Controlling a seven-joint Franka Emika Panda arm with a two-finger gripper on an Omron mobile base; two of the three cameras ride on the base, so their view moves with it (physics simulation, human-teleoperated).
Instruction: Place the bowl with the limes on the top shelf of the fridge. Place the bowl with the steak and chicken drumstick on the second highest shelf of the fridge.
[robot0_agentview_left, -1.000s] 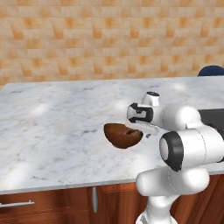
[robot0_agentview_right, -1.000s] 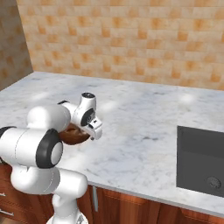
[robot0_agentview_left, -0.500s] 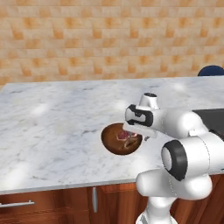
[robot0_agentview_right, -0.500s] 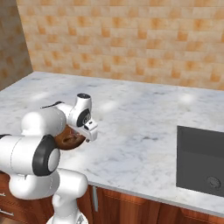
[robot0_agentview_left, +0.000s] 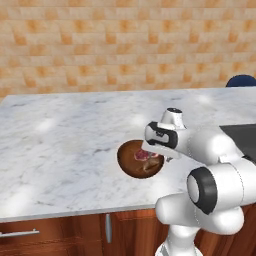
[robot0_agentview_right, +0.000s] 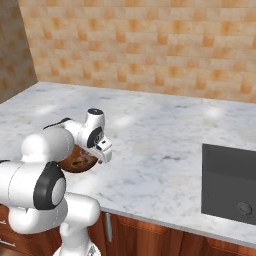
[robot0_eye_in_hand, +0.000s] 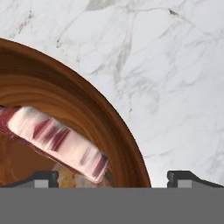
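Observation:
A reddish-brown wooden bowl (robot0_agentview_left: 131, 161) sits on the marble counter near its front edge. In it lie the pinkish-red steak (robot0_agentview_left: 143, 155) and the brownish-tan chicken drumstick (robot0_agentview_left: 150, 167). My gripper (robot0_agentview_left: 154, 153) hangs open just over the bowl's right side. In the hand view the bowl's rim (robot0_eye_in_hand: 98, 118) runs up between my fingertips. The gripper (robot0_eye_in_hand: 113, 178) has one tip over the inside, by the steak (robot0_eye_in_hand: 57, 142) and the drumstick (robot0_eye_in_hand: 70, 178), and the other over bare marble. The bowl (robot0_agentview_right: 75, 161) sits partly behind my arm in the right base view. The bowl with the limes and the fridge are out of view.
The marble counter (robot0_agentview_left: 60, 140) runs wide to the left and back to a brick wall. A dark sunken panel (robot0_agentview_right: 229, 180) lies in the counter to the right. A dark blue object (robot0_agentview_left: 242, 80) peeks up at the far right edge. Wooden cabinet fronts (robot0_agentview_left: 60, 232) sit below.
My hand has come down and in over the bowl's right rim. The bowl with the meat has tilted and shows more of its inside.

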